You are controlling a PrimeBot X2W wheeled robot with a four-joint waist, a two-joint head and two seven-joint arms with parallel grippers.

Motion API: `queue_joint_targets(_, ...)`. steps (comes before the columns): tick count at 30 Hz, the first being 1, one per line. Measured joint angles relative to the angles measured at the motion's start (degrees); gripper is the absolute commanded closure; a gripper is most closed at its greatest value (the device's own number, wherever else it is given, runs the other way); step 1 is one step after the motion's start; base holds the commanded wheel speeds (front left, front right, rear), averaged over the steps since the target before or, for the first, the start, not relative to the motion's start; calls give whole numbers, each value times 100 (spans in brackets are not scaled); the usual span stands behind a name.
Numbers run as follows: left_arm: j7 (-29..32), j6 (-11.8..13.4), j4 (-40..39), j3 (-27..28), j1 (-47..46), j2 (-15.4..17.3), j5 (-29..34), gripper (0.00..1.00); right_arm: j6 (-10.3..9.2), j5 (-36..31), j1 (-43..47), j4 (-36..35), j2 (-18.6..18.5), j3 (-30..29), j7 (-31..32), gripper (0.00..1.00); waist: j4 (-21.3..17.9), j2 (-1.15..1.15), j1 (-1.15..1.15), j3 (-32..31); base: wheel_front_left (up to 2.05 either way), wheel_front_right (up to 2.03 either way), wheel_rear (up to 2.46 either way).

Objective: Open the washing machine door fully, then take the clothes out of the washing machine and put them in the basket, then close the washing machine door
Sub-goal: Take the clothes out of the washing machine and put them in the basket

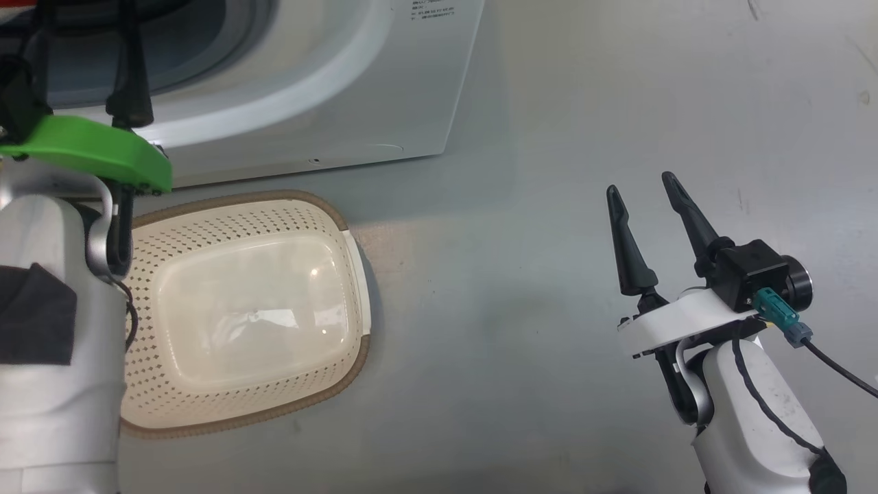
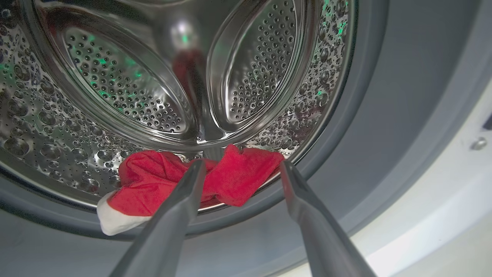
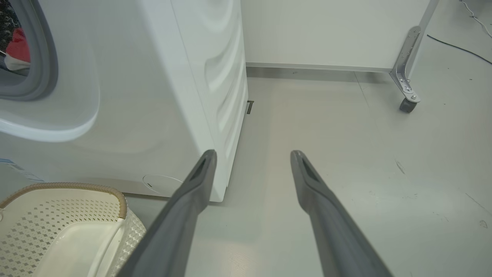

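The left jaws stand released, their dark fingers (image 2: 177, 207) rising from the bottom centre of the left wrist view into the mouth of the washing machine (image 1: 309, 103). They sit either side of the clothes (image 2: 153, 184), which I judge is a line-up for a grab; whether they touch the fabric I cannot tell. The clothes lie at lower centre on the lip of the drum (image 2: 46, 127), a crumpled bright red garment with a white edge at lower left. The basket (image 1: 240, 199) sits at lower left of the head view, just beside the machine's front, likely to keep the carry short. The right jaws, also released, hang at lower right above the floor (image 1: 535, 274), well apart from everything.
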Motion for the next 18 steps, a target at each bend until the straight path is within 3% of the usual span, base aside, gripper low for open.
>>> queue_joint_targets(18,866,-79,881,100,-1768,298,-187,0,-91,255,-288,-52,-5,420,0,0,-414,0,0,616,0,0,0)
